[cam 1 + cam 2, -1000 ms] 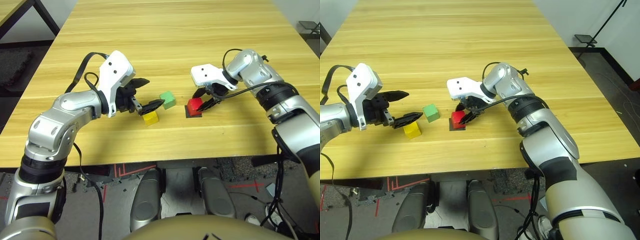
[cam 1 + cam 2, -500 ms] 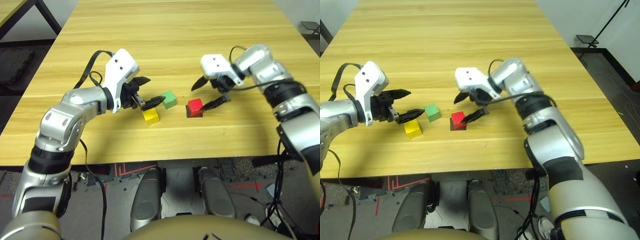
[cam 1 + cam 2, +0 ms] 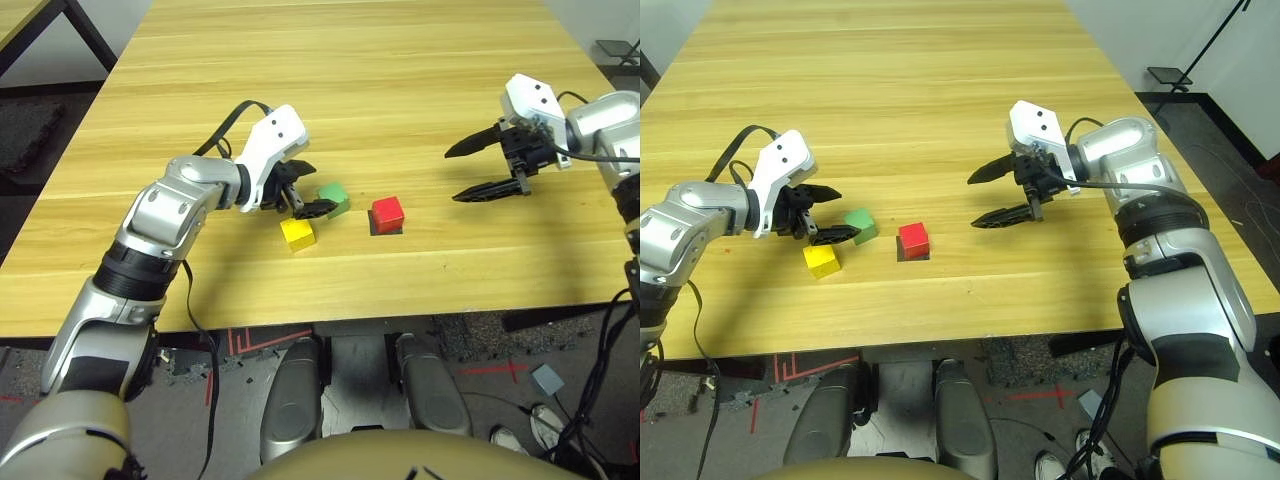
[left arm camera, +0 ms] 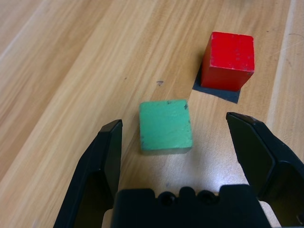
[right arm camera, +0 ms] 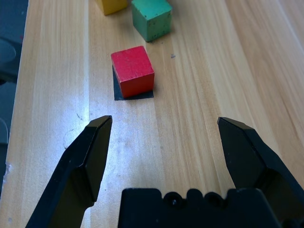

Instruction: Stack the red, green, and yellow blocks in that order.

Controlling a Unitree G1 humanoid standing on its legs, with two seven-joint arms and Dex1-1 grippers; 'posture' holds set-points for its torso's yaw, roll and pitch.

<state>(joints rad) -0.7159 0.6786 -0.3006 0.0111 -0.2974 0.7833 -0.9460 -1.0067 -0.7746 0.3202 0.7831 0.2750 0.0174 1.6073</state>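
I see the wooden table (image 3: 400,60). My right gripper (image 3: 480,170) hangs wide open, well right of the red block (image 3: 388,213) on its black patch (image 5: 134,93). My left gripper (image 4: 173,142) gapes wide around the green block (image 4: 165,126), not touching. Yellow block (image 3: 298,233) just beside.

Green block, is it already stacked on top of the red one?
No, the green block sits on the table apart from the red block, with bare wood between them.
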